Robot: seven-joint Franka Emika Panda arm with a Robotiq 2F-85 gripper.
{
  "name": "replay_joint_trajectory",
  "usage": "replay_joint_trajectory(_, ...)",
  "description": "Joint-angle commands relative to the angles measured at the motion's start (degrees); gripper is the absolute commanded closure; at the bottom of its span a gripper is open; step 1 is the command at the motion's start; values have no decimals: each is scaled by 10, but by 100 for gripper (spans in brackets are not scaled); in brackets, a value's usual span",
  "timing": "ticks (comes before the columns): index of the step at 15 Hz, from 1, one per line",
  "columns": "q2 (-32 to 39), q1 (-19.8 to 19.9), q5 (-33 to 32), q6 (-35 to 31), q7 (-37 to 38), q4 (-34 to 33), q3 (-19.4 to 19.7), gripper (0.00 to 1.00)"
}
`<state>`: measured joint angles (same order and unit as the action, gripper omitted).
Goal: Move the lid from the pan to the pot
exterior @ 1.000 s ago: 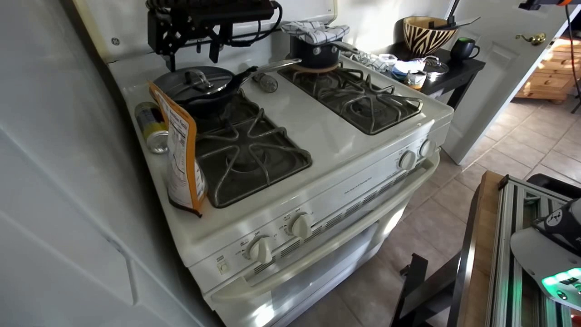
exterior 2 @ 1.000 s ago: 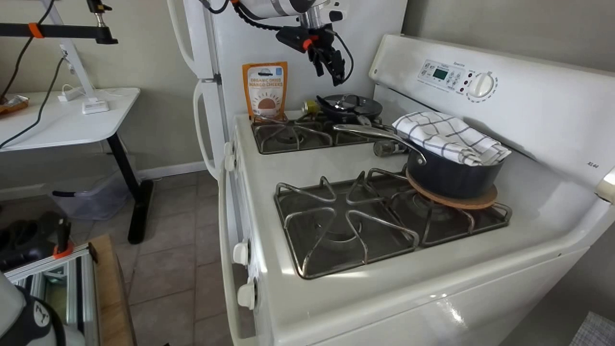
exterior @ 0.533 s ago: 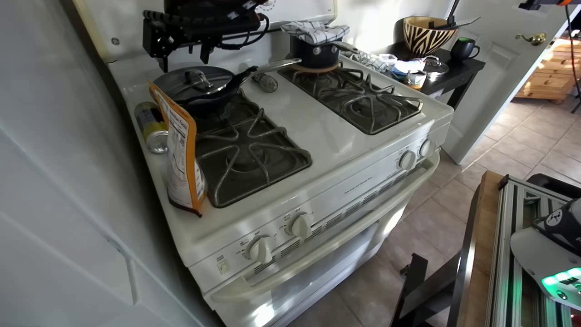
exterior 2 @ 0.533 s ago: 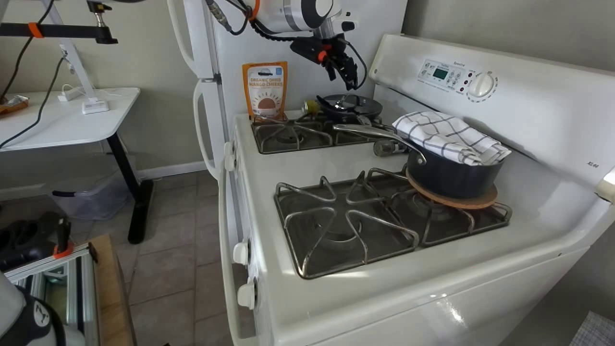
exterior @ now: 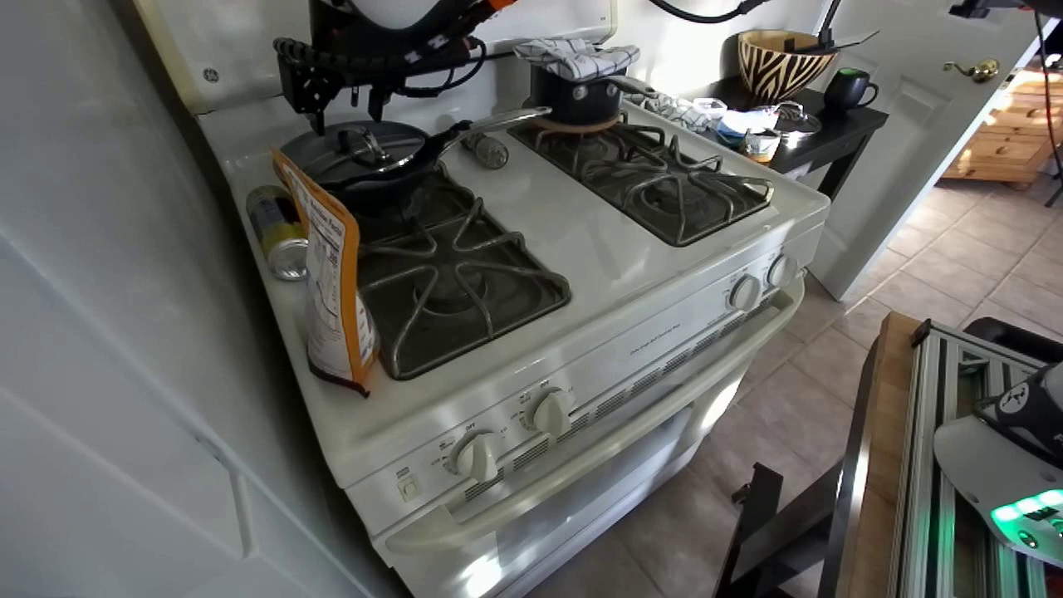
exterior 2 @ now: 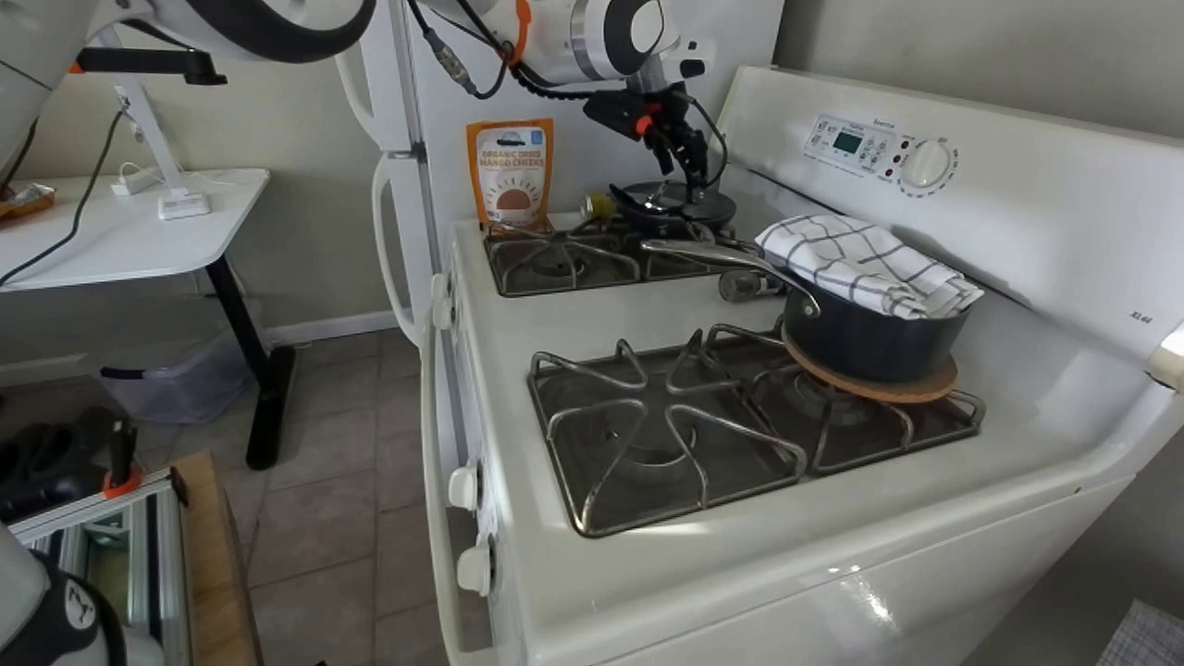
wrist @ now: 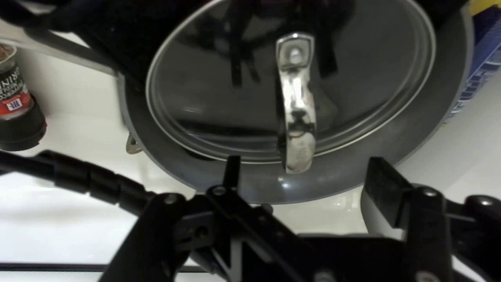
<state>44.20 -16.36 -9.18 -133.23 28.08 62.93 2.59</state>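
The lid [wrist: 235, 98] is round dark glass with a silvery rim and an arched metal handle [wrist: 299, 105]. It lies on the black frying pan [wrist: 411, 137], whose rim shows all around it. In both exterior views the lid [exterior: 399, 148] [exterior 2: 659, 200] sits on the pan [exterior: 374, 189] at the rear burner beside the fridge. The dark pot [exterior: 573, 98] [exterior 2: 874, 347] stands on the other rear burner. My gripper [wrist: 307, 161] is open and empty, just above the lid, its fingertips on either side of the handle's near end in the wrist view. It also shows in both exterior views [exterior: 347, 118] [exterior 2: 681, 176].
A folded checked towel [exterior 2: 865, 259] covers the pot's top, and a round brown mat [exterior 2: 930, 384] lies under it. An orange bag [exterior: 332, 282] and a can [exterior: 278, 237] stand beside the pan. A pepper grinder [wrist: 15, 98] lies near the pan handle. The stove's back panel [exterior 2: 1017, 166] rises behind.
The arm has come further over the stove. My gripper has moved down and closer to the lid handle. The lid, pan and pot have not moved.
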Motion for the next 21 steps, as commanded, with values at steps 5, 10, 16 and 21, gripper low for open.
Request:
replay_joint_trajectory(5, 28, -2, 5, 71, -10, -51, 8, 84)
replay_joint_trajectory(10, 13, 11, 24, 74, -22, -47, -15, 96)
replay_joint_trajectory(16, -12, 15, 45, 62, -15, -48, -23, 97)
replay_joint_trajectory(21, -59, 13, 34, 54, -7, -16, -13, 97)
